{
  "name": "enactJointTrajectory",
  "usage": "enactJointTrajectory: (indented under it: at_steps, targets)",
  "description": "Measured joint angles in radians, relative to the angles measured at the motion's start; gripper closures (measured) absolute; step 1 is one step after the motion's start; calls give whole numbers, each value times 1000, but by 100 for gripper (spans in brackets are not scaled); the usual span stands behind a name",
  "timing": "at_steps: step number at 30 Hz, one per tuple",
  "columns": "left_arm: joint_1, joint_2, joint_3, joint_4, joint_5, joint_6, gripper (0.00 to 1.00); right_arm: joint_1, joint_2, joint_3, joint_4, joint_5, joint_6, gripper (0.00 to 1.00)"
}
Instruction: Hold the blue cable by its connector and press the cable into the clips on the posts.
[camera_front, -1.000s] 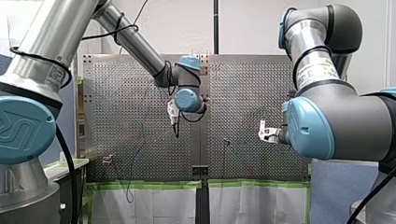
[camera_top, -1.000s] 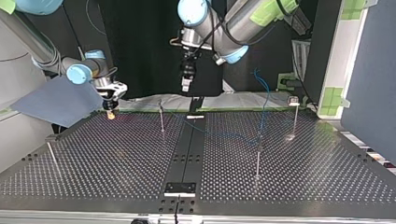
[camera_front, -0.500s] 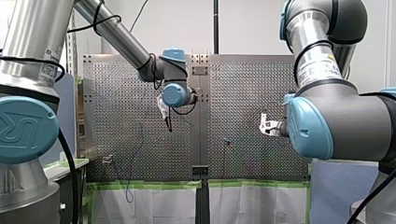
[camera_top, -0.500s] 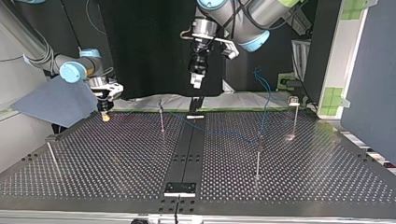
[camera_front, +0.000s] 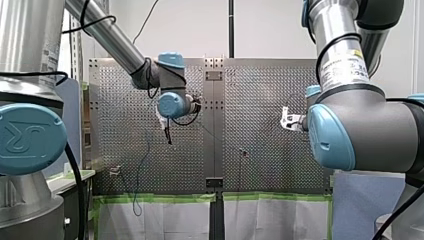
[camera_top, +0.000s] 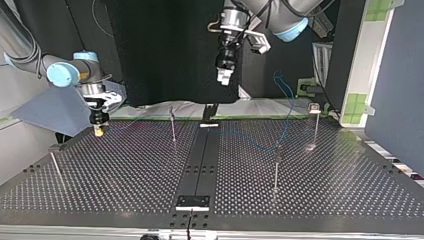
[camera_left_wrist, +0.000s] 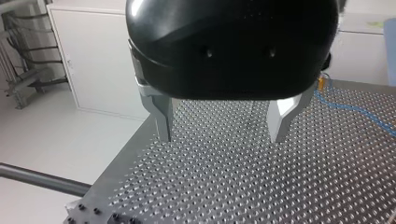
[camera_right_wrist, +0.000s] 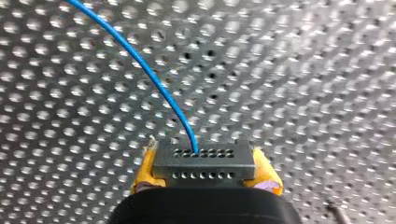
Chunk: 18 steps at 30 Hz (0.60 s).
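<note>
My right gripper: yellow-padded fingers pinching the connector from both sides. The blue cable leaves its face & arcs off over the worktop. My left gripper: metal fingers spread wide, nothing btwn them, hanging high above the middle of the worktop's far edge.

Top view: my right gripper sits low at the far edge, near the view's left corner, well apart from the nearest post. My left gripper is high above the far edge, well apart from all posts.

Counts: 4 posts, 1 cable, 2 grippers. The cable runs along the far side to the right-centre post, then climbs.

Vs 1 sec ago: my right gripper has shifted toward the view's left; my left gripper is higher & further toward the view's right.
</note>
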Motion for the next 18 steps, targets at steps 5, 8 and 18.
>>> enactJointTrajectory:
  at_steps: [5, 8, 18]
  targets:
    - [2, 38, -39, 22, -4, 13, 0, -1, -15, 0, 2, 3, -3, 100]
    - [2, 46, -65, 38, -6, 24, 0, -1, -25, 0, 2, 6, -6, 100]
    - [6, 44, -163, 68, -19, 11, 0, 3, -31, 0, -2, 7, -8, 100]
